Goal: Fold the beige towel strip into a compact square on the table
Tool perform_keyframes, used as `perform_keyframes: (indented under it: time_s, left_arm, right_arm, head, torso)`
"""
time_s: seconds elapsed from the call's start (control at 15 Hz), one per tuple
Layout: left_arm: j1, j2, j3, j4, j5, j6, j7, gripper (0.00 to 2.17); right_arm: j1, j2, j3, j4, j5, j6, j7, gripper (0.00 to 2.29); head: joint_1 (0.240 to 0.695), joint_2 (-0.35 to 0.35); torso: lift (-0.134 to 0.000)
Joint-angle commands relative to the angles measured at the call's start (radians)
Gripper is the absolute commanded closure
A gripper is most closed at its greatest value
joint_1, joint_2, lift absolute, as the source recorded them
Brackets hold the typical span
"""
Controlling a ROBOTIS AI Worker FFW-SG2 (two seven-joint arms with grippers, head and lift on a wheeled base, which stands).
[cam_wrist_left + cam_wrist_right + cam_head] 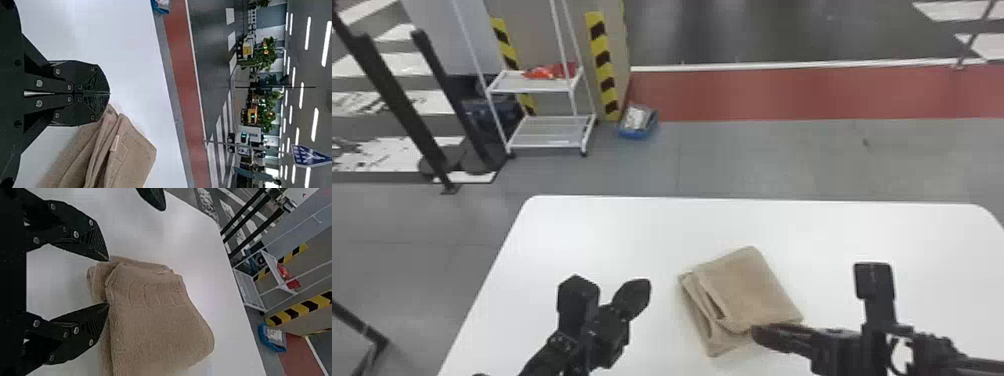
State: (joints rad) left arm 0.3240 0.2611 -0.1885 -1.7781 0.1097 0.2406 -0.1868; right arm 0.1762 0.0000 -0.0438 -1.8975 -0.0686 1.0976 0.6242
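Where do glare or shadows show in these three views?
Head view: the table is bright and fairly even, with pale sheen on the dark floor beyond; left wrist view: ceiling lights show as glaring white bars; right wrist view: soft, faint shading on the table beside the towel, no hard-edged shadow there.

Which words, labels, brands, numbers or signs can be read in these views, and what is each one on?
None can be read with certainty.
Blue sign in the room behind, left wrist view: white marks, too unclear to quote.
Small pale tag on the towel: no lettering can be made out.
Packet in the blue bin: any print is too small to read.
Yellow-and-black strip: stripes, no words visible.
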Motion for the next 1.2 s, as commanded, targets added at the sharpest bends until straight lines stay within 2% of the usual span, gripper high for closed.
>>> perform_keyframes:
  time_s: [0.0, 0.2, 0.33, 0.67, 0.93, 1.13]
  left_arm:
    - [-0.003, -0.006, 0.017, 0.023, 0.018, -0.045, -0.031, 1.77]
    - [-0.006, -0.005, 0.024, 0.042, 0.021, -0.057, -0.037, 1.77]
    - [-0.005, -0.002, 0.024, 0.049, 0.021, -0.060, -0.039, 1.77]
    - [0.000, 0.000, 0.044, 0.049, 0.025, -0.079, -0.051, 1.77]
    - [0.009, 0.003, 0.064, 0.048, 0.033, -0.091, -0.072, 1.77]
    - [0.009, 0.006, 0.072, 0.049, 0.039, -0.091, -0.089, 1.77]
  right_arm:
    - [0.043, 0.001, -0.011, 0.043, 0.084, -0.113, -0.015, 1.98]
    - [0.062, 0.001, -0.047, 0.126, 0.093, -0.258, -0.031, 1.98]
    - [0.048, 0.001, -0.054, 0.160, 0.093, -0.294, -0.032, 1.98]
    - [-0.087, 0.001, -0.027, 0.311, 0.125, -0.294, -0.087, 1.98]
    - [-0.192, 0.001, 0.019, 0.388, 0.141, -0.288, -0.169, 1.98]
    - [-0.327, 0.001, 0.032, 0.522, 0.147, -0.288, -0.187, 1.98]
  head:
    - [0.695, 0.058]
    - [0.695, 0.019]
    - [0.695, 0.005]
    - [0.695, -0.003]
    - [0.695, 0.000]
    - [0.695, 0.014]
  torso:
    - [0.000]
    - [0.000]
    - [0.000]
    - [0.000]
    - [0.000]
    - [0.000]
